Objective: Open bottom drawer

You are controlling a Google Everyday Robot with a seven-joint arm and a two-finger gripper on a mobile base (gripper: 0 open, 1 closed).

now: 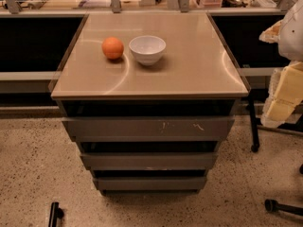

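Bottom drawer [150,183]: lowest and narrowest-looking of three grey fronts on the cabinet, just above the floor [33,174], shut by the look of it. No handle seen, only a dark slot along its top edge, under the middle front [149,161]. Long axis level, running left-right across the frame, face toward the camera.

Gripper [283,96]: pale yellowish, at frame right edge, partly cut off, off the cabinet's right corner, well above the tabletop [199,74]. Touching nothing visible. Wide or narrow: wide.

Key relation: drawer down and to frame left of gripper, well apart, two other fronts between in height. Judged next: drop low, swing in toward cabinet centre, hook into the slot over the front, pull straight out toward the camera, square to the long axis.

Orange [112,48] and white bowl [147,49] on top, just beside each other, out of the path.
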